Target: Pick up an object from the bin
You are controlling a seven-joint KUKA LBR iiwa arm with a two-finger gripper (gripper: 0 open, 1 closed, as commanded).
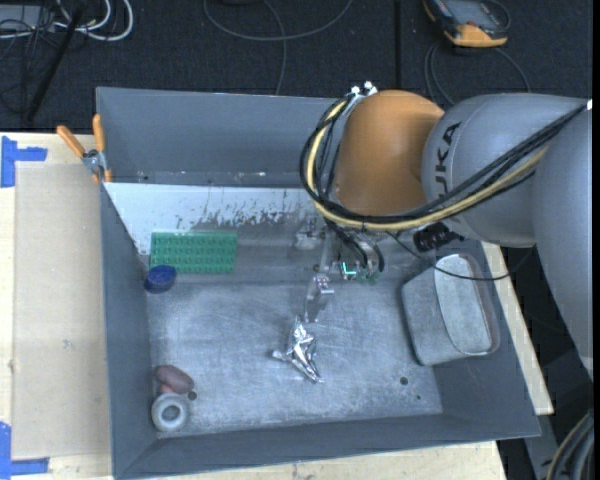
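Standing low over bare floor in the middle of the bin [220, 338], the gripper [299, 360] looks spread open and empty, well apart from the green studded plate [193, 252] and the grey pad [450, 313], so it probably must move over one before closing.

Your arm [510, 168] reaches in from the right, its thick grey link slanting toward the middle of the view. At your wrist the rounded orange cover [380, 153] faces up at the camera. Black and yellow cables [325, 153] loop round the cover and run back along the link. Below it your gripper [304, 348] hangs on a slim metal stem, pointing down and slightly left.
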